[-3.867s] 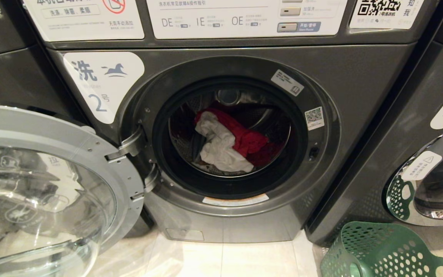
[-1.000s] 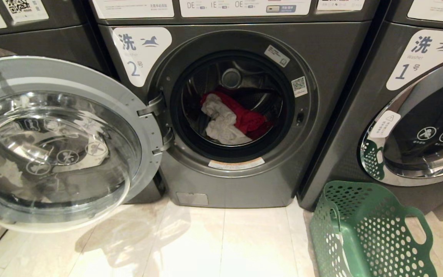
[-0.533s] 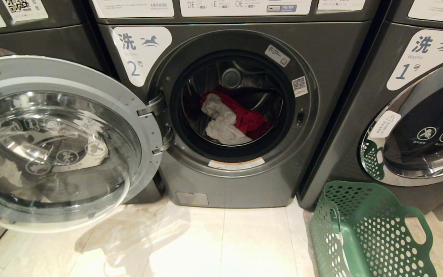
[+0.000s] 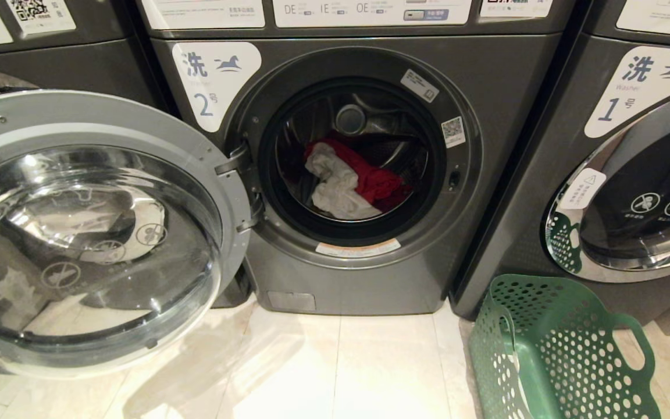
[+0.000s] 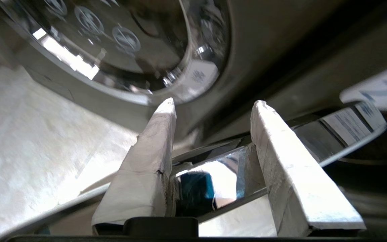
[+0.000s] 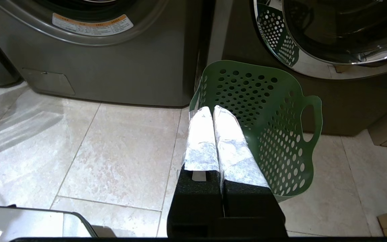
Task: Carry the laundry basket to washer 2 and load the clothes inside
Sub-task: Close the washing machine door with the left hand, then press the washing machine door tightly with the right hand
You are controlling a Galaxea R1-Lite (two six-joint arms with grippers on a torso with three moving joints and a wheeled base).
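The chrome rim of dark grey washer 2's glass door is straddled by the half-spread left hand, while the right hand is pressed together.

Warm indoor light; bright glare lay on the pale floor tiles. Reflections streaked the open round glass door. The left wrist view was motion-blurred beyond the fingertips.

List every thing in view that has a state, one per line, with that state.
washer 2: door swung wide open.
clothes: white and red pieces lying in the drum.
laundry basket: on the floor, looks empty.
washer 1: door shut.
left gripper: open, at the rim of washer 2's door.
right gripper: shut, holding nothing, above the basket.
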